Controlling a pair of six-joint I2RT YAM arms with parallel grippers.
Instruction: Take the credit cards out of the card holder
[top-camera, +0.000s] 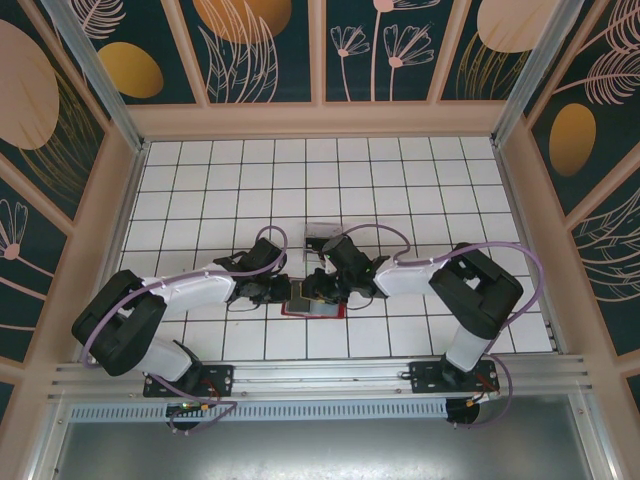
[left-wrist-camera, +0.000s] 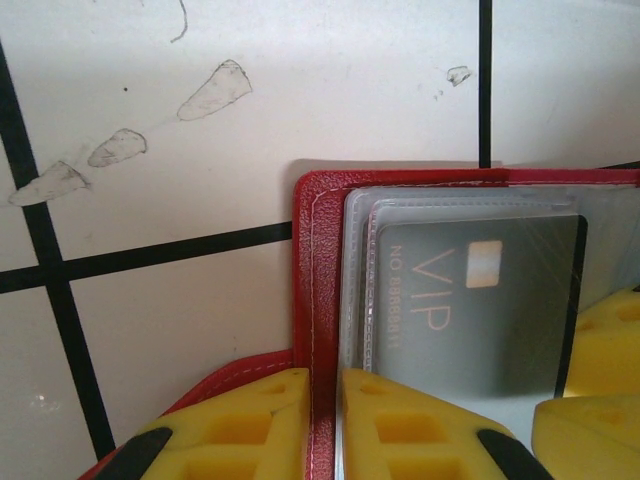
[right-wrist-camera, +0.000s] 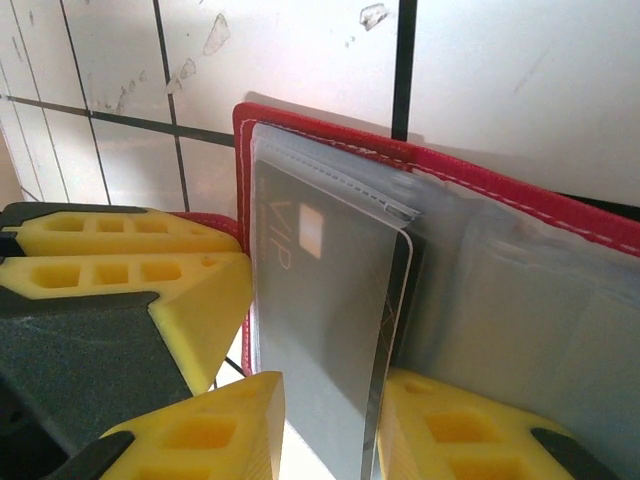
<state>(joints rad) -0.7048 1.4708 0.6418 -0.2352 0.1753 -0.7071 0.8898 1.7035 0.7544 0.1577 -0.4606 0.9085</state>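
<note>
Red card holder (left-wrist-camera: 318, 260) (grey VIP card (left-wrist-camera: 470, 310))

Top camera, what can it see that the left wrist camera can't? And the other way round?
The top view adds both whole arms, the left arm and the right arm, meeting in the middle, and the patterned walls around them. The left wrist view adds the grey credit card with VIP written on it, inside a clear sleeve, and the left gripper pinching the red edge of the card holder. Both show that open red holder on the white tiled table.
</note>
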